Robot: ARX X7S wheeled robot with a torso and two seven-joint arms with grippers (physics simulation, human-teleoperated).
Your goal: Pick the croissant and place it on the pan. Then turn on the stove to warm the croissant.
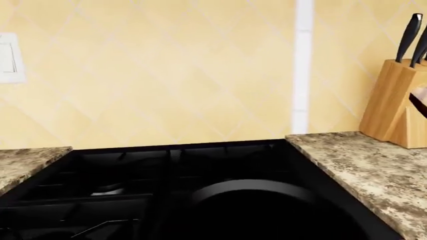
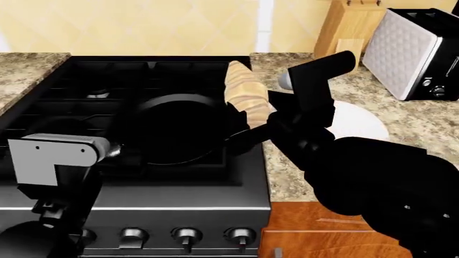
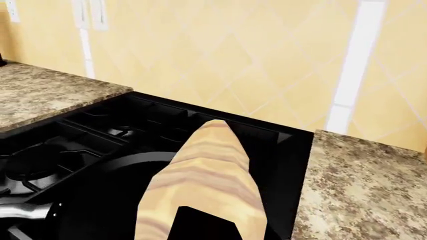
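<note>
Right claw grips the croissant above the pan's rim.

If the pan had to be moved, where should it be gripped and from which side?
Probably the handle, the pan's only narrow, jaw-sized part. It sticks out toward the stove's front left, so come from there with the left arm; the right gripper holds the croissant.
</note>
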